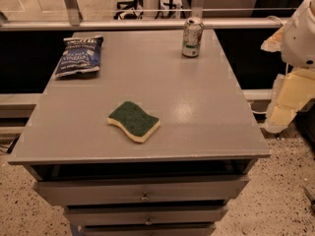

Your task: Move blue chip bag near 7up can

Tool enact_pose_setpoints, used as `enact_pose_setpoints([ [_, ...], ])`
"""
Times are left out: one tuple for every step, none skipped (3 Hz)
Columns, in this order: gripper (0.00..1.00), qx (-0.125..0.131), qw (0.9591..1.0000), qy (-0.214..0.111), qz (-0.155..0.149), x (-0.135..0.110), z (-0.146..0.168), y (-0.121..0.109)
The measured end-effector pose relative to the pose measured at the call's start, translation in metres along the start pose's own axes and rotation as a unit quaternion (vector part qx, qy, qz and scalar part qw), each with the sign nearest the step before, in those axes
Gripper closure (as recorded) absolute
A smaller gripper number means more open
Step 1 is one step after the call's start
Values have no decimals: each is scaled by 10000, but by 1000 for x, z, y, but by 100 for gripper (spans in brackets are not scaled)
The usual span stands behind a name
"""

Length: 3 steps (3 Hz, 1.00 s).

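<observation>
Drawer fronts [142,190] sit nearest the lens, under the gray cabinet top [206,112]. Green-and-yellow sponge [134,120] lies toward the front, left of centre. Blue chip bag [78,56] lies flat at the far-left corner, close to the left edge. 7up can [192,37] stands upright at the far edge, right of centre, well apart from the bag. Gripper [288,100] hangs off the cabinet's right side, touching nothing; it is open.

Risks, my judgement:
1. My reach must cross from the right side to the far-left corner. That path runs near the can; 1 brush from the arm could topple it or push it off the back.
2. Bag is flat and crinkly. A shallow pinch may slip, or shove it over the left edge.
3. On set-down, a trailing bag corner could knock the can.
4. Sponge lies closer than the bag; it is not the target.
</observation>
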<state>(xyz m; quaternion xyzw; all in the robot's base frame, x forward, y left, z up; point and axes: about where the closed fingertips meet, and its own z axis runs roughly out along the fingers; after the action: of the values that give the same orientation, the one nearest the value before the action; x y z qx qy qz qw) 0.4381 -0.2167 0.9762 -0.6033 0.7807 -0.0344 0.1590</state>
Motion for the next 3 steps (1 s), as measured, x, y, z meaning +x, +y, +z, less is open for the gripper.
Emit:
enact_pose_setpoints([
  [0, 1, 10000, 0, 0, 0, 0, 0],
  [0, 82, 9994, -337, -77, -41, 24, -24],
  [0, 196, 9970, -743, -19, -84, 53, -57],
])
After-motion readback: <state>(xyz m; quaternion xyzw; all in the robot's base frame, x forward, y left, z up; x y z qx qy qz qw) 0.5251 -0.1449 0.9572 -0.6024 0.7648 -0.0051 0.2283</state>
